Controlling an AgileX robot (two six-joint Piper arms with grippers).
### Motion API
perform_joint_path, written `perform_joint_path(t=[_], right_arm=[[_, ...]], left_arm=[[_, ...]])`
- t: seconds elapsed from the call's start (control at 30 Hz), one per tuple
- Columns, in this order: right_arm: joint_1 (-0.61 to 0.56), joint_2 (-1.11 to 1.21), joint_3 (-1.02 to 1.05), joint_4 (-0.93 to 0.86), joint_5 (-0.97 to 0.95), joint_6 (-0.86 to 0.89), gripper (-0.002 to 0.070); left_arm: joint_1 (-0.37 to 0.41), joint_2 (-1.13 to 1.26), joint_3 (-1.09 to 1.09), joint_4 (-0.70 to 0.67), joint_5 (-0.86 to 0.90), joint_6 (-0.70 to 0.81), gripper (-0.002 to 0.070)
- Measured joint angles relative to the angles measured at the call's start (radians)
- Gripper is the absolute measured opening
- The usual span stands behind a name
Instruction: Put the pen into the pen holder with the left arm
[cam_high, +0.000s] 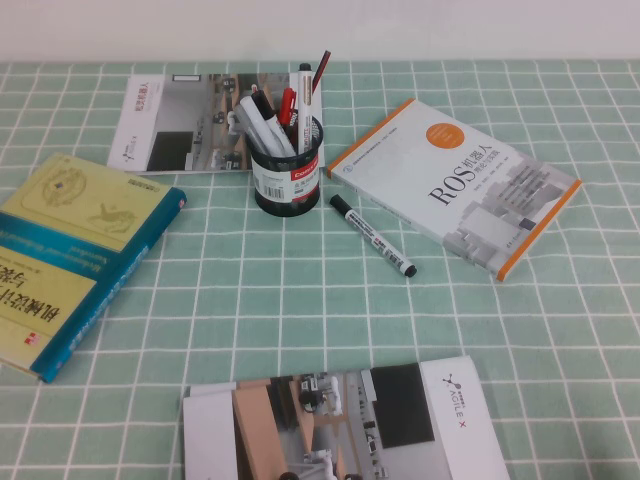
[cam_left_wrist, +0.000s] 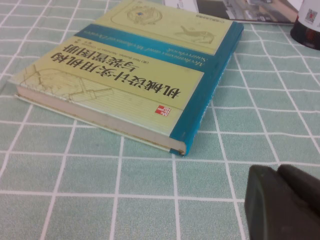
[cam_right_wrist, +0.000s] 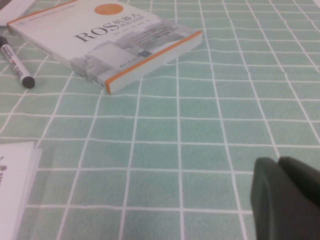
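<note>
The pen (cam_high: 373, 236), white with black cap and tail, lies flat on the green checked cloth between the pen holder (cam_high: 287, 165) and the ROS book. The black mesh holder stands upright with several pens in it, among them a red-capped one. Neither arm shows in the high view. My left gripper (cam_left_wrist: 278, 170) is shut and empty, low over the cloth near the yellow-and-teal book, far from the pen; the holder's base shows at the edge of the left wrist view (cam_left_wrist: 306, 31). My right gripper (cam_right_wrist: 279, 162) is shut and empty; in its view the pen (cam_right_wrist: 15, 61) lies far off.
A yellow-and-teal book (cam_high: 70, 255) lies at the left, also in the left wrist view (cam_left_wrist: 130, 75). The white-and-orange ROS book (cam_high: 455, 185) lies at the right. One brochure (cam_high: 185, 120) lies behind the holder, another (cam_high: 340, 425) at the near edge.
</note>
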Motion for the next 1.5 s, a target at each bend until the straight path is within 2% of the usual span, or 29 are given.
perform_joint_path(t=[1.23, 1.37, 1.5], right_arm=[[0.0, 0.0, 0.0, 0.0, 0.0, 0.0, -0.002], [0.0, 0.0, 0.0, 0.0, 0.0, 0.0, -0.002], [0.0, 0.0, 0.0, 0.0, 0.0, 0.0, -0.002]], left_arm=[[0.0, 0.0, 0.0, -0.002, -0.004, 0.002, 0.0], [0.0, 0.0, 0.004, -0.112, -0.047, -0.009, 0.0], [0.0, 0.0, 0.004, -0.384, -0.168, -0.069, 0.0]])
